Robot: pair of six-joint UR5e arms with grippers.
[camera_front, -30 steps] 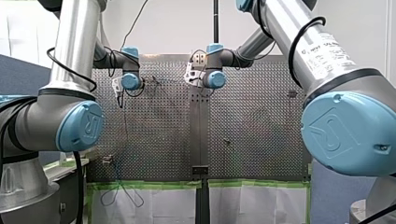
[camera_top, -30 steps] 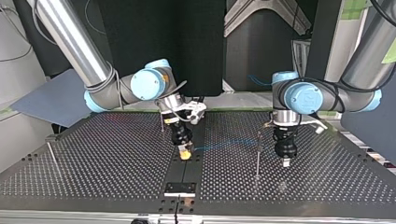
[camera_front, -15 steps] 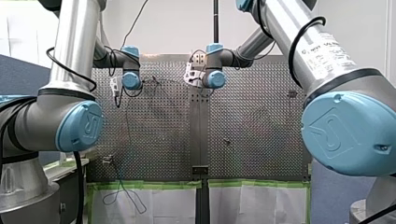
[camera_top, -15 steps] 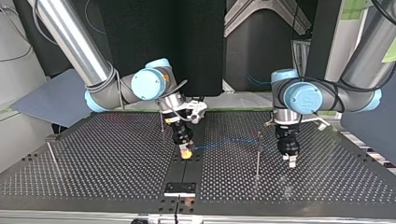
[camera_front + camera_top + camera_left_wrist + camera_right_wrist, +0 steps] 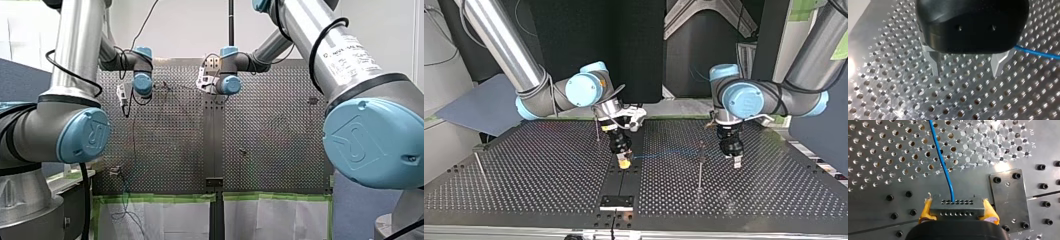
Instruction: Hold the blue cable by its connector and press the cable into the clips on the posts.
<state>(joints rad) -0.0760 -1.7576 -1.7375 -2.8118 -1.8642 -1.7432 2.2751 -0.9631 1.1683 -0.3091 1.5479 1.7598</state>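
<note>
My right gripper [image 5: 958, 216] is shut with its yellow pads on a dark grey connector [image 5: 957, 208]. The blue cable [image 5: 941, 160] leaves the connector and runs out ahead over the perforated table. In the top view my right gripper [image 5: 624, 163] stands at the middle, and the blue cable [image 5: 664, 154] stretches from it to the top of a thin post [image 5: 700, 165]. Just beyond that post hangs my left gripper [image 5: 737, 162]. Its metal fingers [image 5: 934, 63] are open above the holes with nothing between them. The blue cable [image 5: 1038, 53] passes beside it.
A black bolted plate [image 5: 1009, 197] lies beside the connector. Another post [image 5: 597, 131] stands behind my right gripper, and one more post [image 5: 479, 167] near the top view's left edge. A black plate [image 5: 616, 201] sits at the near middle.
My left gripper has opened, risen off the table and drawn back beside the post. My right gripper has stayed put with the connector.
</note>
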